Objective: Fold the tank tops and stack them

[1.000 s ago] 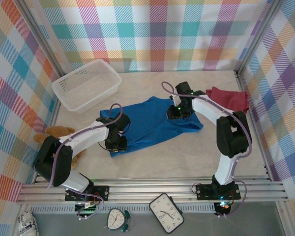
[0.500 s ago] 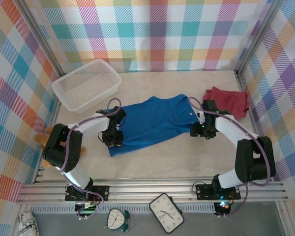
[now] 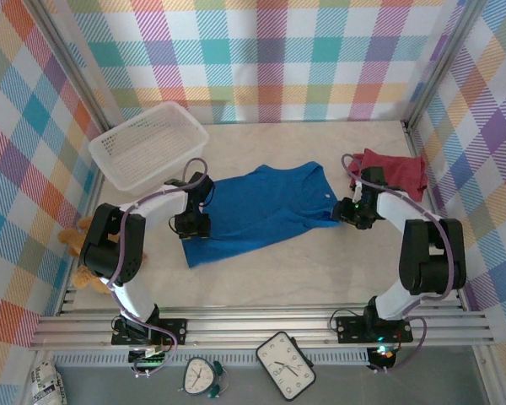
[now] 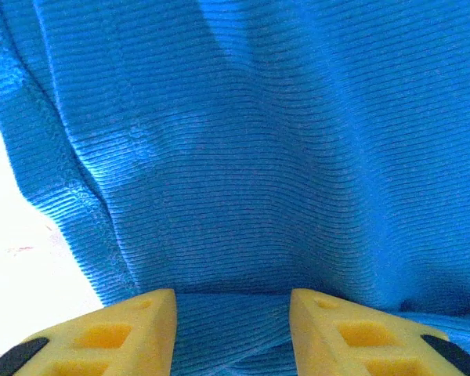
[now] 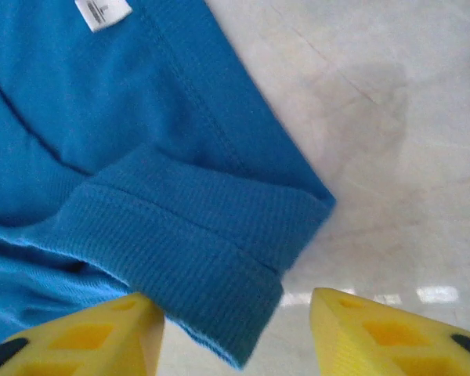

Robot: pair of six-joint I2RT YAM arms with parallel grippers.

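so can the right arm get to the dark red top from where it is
Probably yes: the dark red top lies just beyond the right tool, close by its wrist, with nothing lying between them.

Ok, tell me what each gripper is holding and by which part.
Nothing is held. The left gripper stands open over the bright blue ribbed cloth tank top; the right gripper, open, straddles its strap end.
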